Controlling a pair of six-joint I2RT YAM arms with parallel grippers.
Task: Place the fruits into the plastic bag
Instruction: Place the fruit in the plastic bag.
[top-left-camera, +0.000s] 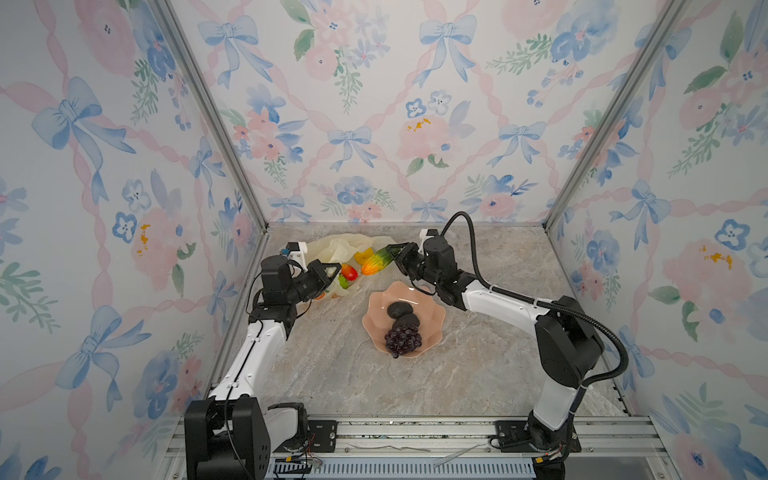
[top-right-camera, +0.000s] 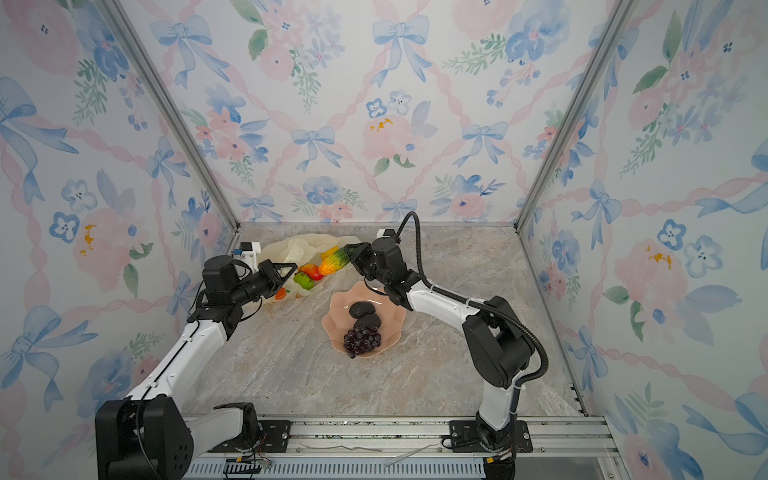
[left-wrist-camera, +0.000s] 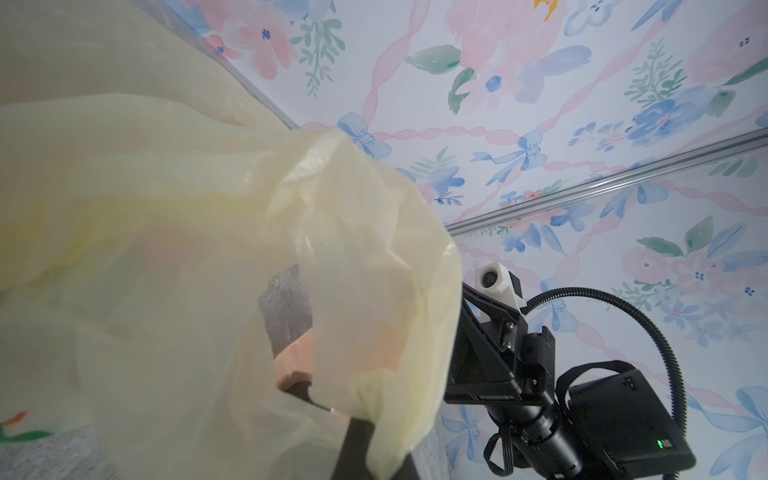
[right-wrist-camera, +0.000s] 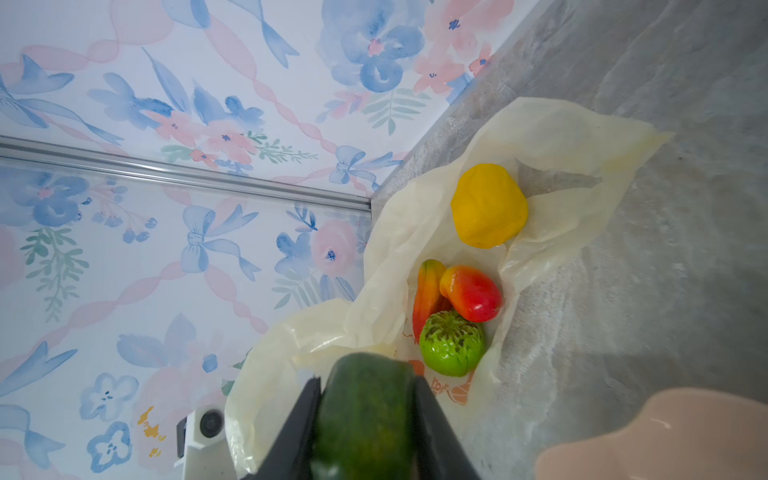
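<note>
cucumber (top-left-camera: 376, 262) clamped at its green end by right pincer (top-left-camera: 392, 249), angled over plastic bag (top-left-camera: 332, 248) mouth for the drop. left pincer (top-left-camera: 333, 272) pinched together on the bag edge, propping it open. avocados (top-left-camera: 398, 309) and grape bunch (top-left-camera: 402, 340) sit in pink bowl (top-left-camera: 430, 328).

— How's the light?
— Bright, soft and even in both top views. The pink bowl (top-left-camera: 428, 328) casts only a faint shadow on the tabletop (top-left-camera: 478, 374) and carries a small white glint.
— Sharp?
— Mostly. The wallpaper (top-left-camera: 83, 208) stretches toward the edges. In the left wrist view the plastic bag (left-wrist-camera: 166, 249) is smeared, and in the right wrist view the nearby cucumber-shaped fruit (right-wrist-camera: 365, 415) is out of focus.
</note>
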